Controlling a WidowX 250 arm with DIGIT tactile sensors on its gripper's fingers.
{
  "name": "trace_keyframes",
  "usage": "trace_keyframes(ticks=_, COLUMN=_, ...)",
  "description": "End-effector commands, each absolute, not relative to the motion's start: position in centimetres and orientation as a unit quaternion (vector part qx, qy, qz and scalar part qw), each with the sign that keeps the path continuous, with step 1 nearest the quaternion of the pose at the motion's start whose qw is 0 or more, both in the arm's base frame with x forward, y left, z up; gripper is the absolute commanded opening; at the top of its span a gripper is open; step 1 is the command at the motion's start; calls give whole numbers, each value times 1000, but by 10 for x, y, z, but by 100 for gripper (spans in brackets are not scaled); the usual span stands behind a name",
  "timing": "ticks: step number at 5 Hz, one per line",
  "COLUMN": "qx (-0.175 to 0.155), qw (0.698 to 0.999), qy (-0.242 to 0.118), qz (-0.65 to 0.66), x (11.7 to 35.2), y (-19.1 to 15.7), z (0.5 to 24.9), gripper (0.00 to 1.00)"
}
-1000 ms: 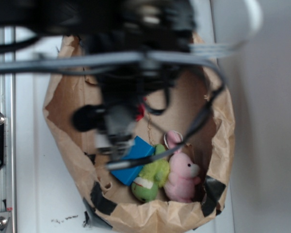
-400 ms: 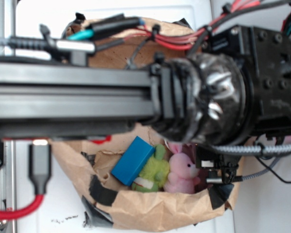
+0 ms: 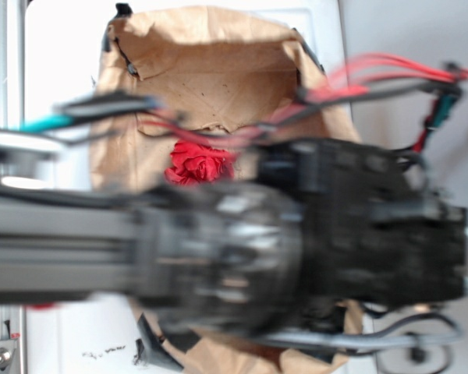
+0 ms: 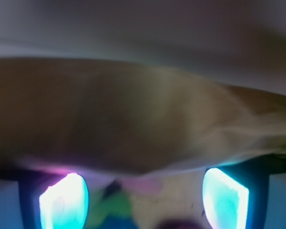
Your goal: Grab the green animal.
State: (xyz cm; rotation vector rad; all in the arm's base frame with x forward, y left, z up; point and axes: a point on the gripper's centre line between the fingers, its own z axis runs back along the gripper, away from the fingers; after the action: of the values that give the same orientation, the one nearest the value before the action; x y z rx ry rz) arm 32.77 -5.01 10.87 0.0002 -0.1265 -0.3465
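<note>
Pincer [image 4: 144, 198] spread wide, holding nothing — glowing pads [image 4: 64, 202] at 7 and 5 o'clock. Green animal [image 4: 110, 210] a blur just between them, nearer the left. Risk: heavy blur, brown paper bag [image 3: 210, 70] rim close — could snag or grab pink.

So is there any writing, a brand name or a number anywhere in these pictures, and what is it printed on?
None can be read.
The black robot arm fills the exterior view but is motion-blurred; any markings on it are illegible.
The brown paper bag shows only creases and specks, no print.
The red flower carries no label.
The wrist view is too blurred to show any text.
</note>
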Motion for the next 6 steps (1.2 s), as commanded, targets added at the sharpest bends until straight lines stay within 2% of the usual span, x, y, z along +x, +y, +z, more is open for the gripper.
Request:
trace_keyframes(ticks=1, qx=-26, qw=973, qy=-90, qz=-212, x=287, y=-49, z=157, gripper=100)
trace_keyframes(ticks=2, qx=-1, qw=980, qy=-46, qz=-192, x=287, y=-48, z=140, gripper=100)
trace_keyframes(ticks=4, qx=-1, qw=980, qy=-46, qz=-192, x=287, y=-48, z=140, gripper=100)
trace_keyframes(ticks=5, qx=-10, qw=973, qy=-80, qz=-218, x=287, y=-42, z=119, gripper=100)
trace_keyframes(ticks=6, qx=-20, qw=968, qy=-102, qz=-229, x=302, y=-43, z=96, gripper=100)
